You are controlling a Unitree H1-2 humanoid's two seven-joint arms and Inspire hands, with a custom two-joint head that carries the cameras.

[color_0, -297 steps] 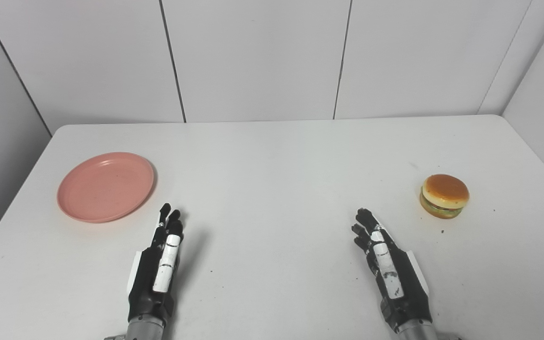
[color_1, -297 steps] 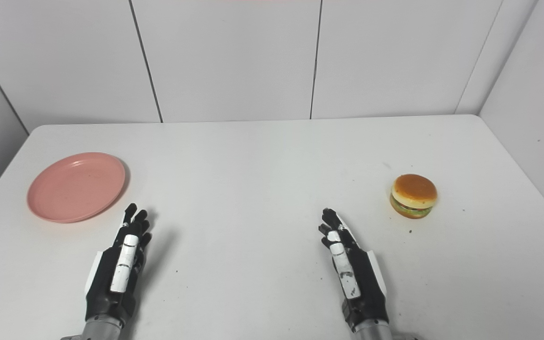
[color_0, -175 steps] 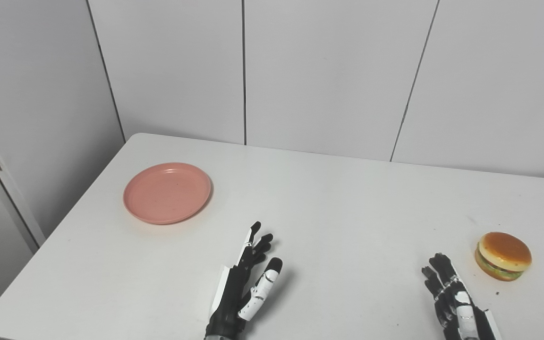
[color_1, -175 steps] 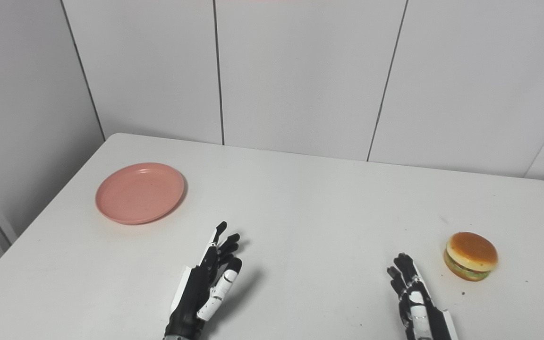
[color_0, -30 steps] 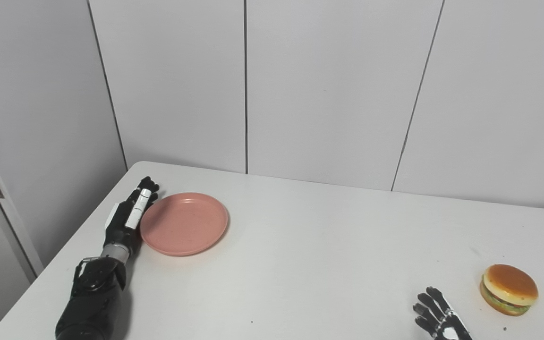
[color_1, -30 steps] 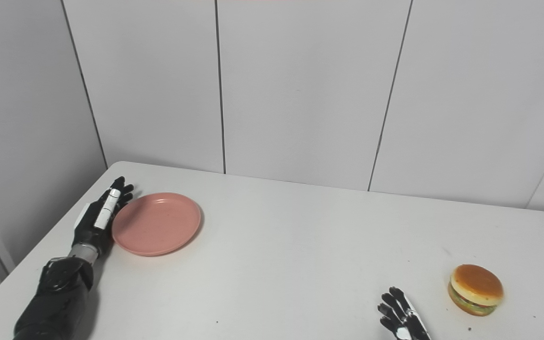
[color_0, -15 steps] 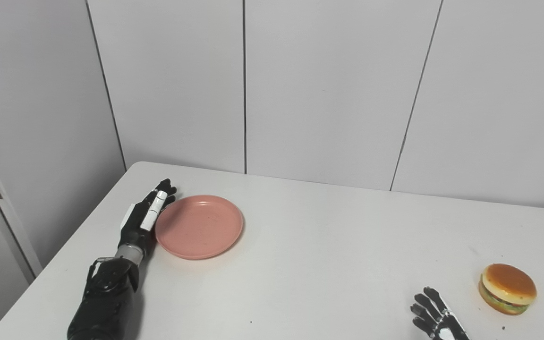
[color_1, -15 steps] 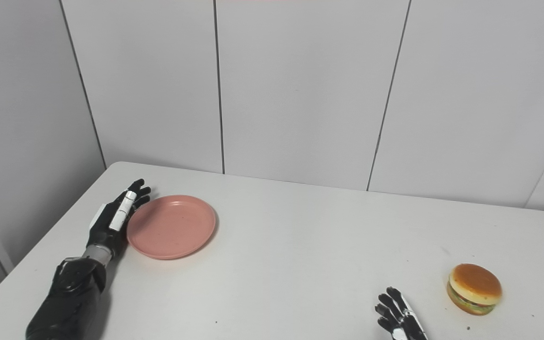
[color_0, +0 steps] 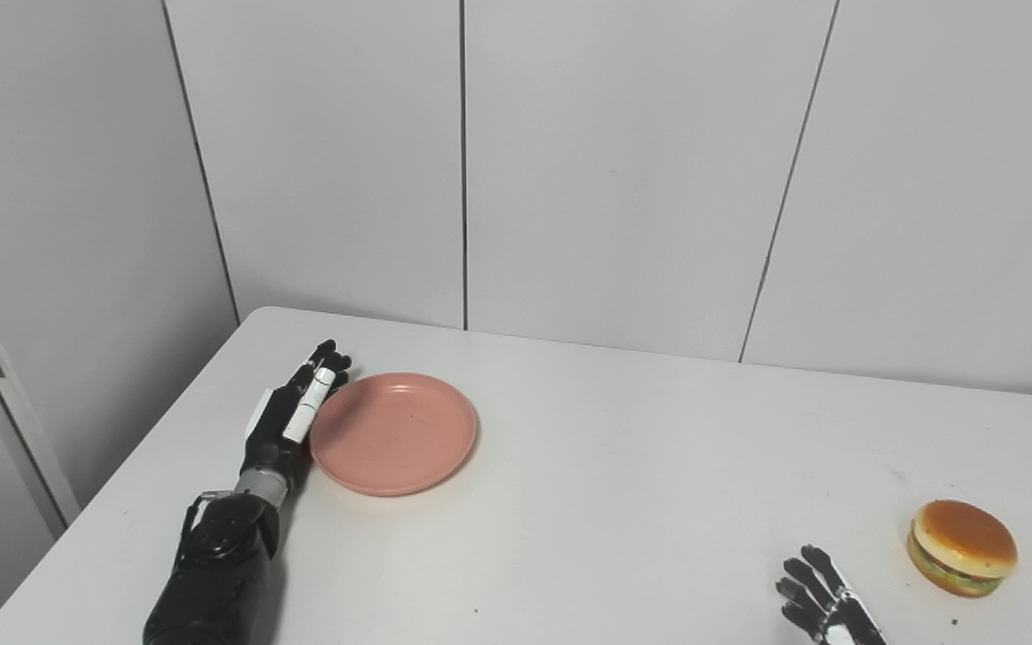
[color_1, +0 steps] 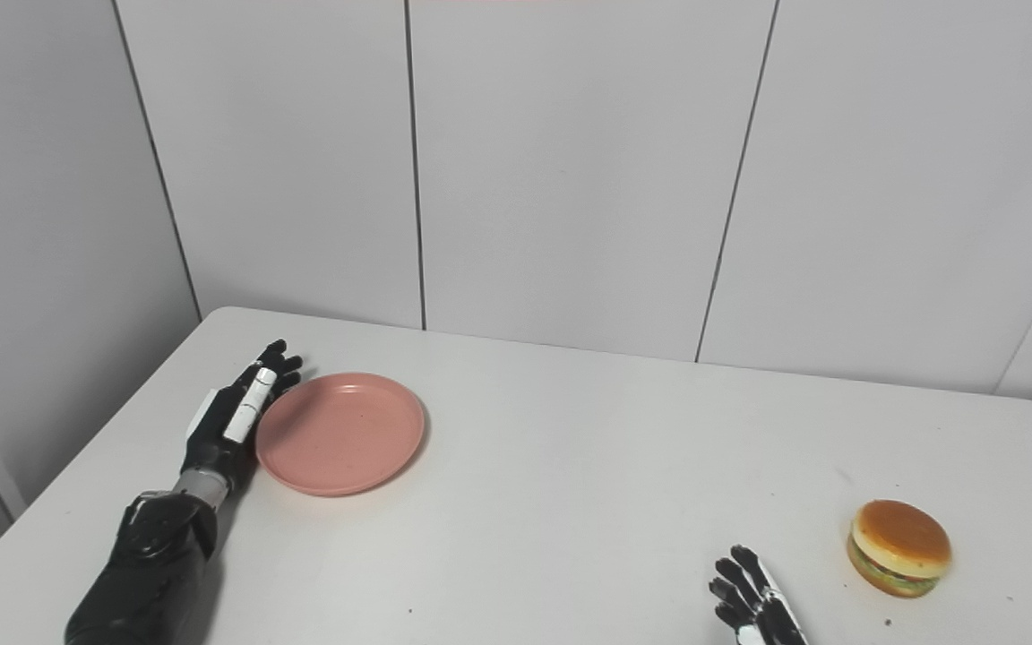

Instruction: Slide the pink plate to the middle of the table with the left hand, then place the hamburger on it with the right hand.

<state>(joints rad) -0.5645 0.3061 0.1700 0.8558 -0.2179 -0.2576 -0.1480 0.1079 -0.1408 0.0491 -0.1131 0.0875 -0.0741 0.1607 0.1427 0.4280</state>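
Pink plate (color_0: 393, 434): lying on the white surface (color_0: 623, 466), left of middle. Our left hand (color_0: 290, 423), fingers straight and holding nothing, is pressing against its left rim. Hamburger (color_0: 962, 546): sitting far right. Our right hand (color_0: 825, 605) is resting nearby, fingers spread.

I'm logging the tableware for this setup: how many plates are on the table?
1. The pink plate lies on the table's left part, with the left hand against its left rim. Nothing in view could hide another.
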